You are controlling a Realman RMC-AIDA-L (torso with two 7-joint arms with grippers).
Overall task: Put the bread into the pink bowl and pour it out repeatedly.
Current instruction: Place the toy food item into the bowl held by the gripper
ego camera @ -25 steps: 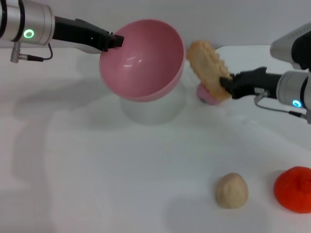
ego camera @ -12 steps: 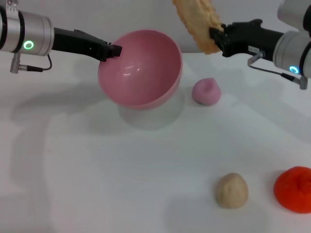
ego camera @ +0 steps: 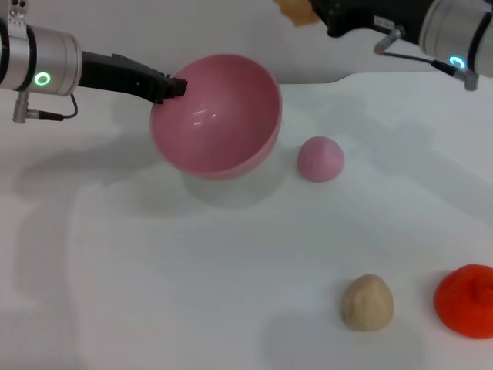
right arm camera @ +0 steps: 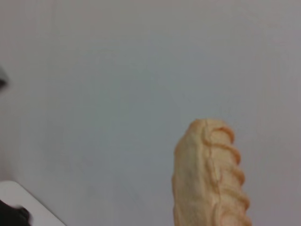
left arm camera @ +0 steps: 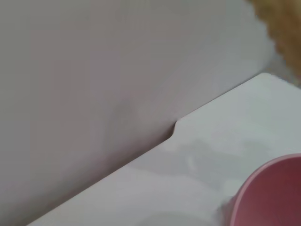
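Surface: White table (ego camera: 192, 293) under a plain pale wall filled the head view.

Bowl: the pink bowl (ego camera: 216, 116) hung tilted above the table at 11 o'clock, mouth toward the camera, nothing inside it.

Left gripper (ego camera: 171, 86): pinched shut on the bowl's rim, at the rim's 9 o'clock side.

Bread: the bread (ego camera: 294, 11) sat at 12 o'clock, against the top edge, above and to the 1 o'clock side of the bowl.

Right gripper (ego camera: 320, 14): pressed onto the bread's lower end, arm reaching in from 2 o'clock.

Change: within the last second the bread rose from beside the small pink dome (ego camera: 320, 158) to the top edge, while the bowl shifted only slightly.

Meaning: likely the loaf was being carried up for a drop into the bowl; release not yet made.

Bystanders: beige lump (ego camera: 367, 302) at 5 o'clock, red-orange blob (ego camera: 464, 299) at 4 o'clock, both well apart from the bowl.

Hidden: most of the loaf was cut off in the head view; the right wrist view showed its ridged end upright. The right fingertips were hard to make out, and neither wrist view showed that arm's own fingers.
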